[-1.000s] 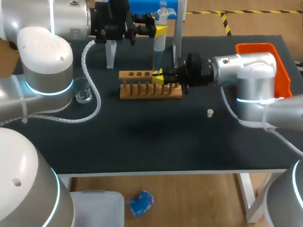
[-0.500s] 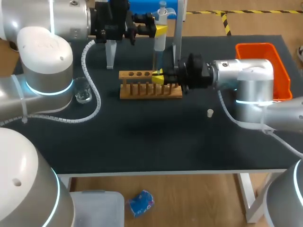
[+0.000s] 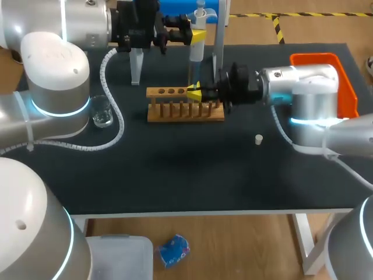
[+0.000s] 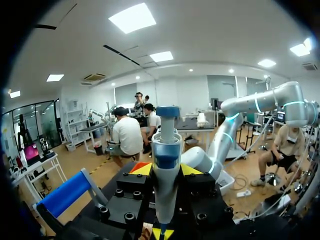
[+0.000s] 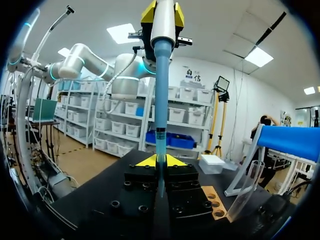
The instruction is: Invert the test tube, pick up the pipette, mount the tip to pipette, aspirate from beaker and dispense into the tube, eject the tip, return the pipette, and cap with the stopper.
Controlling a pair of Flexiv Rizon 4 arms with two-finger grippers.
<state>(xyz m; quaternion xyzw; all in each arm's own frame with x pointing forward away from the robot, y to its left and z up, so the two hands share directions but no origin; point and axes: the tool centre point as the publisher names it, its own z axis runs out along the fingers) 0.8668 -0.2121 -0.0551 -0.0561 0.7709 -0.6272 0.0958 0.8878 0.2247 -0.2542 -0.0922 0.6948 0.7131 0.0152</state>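
My left pincer (image 3: pixel 196 36) pinches the pipette (image 3: pixel 198 51) upright over the rack (image 3: pixel 175 112). My right pincer (image 3: pixel 195 93) pinches the lower end of the pipette's blue tip (image 3: pixel 194 73) over the rack. Beaker (image 3: pixel 102 112): contents cannot be told.

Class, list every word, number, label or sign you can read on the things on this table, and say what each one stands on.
No text on the table can be read.
pipette: no print that can be read.
blue tip: a dark band partway down, too small to read as figures.
wooden rack, beaker, stopper, orange bin: no markings show.
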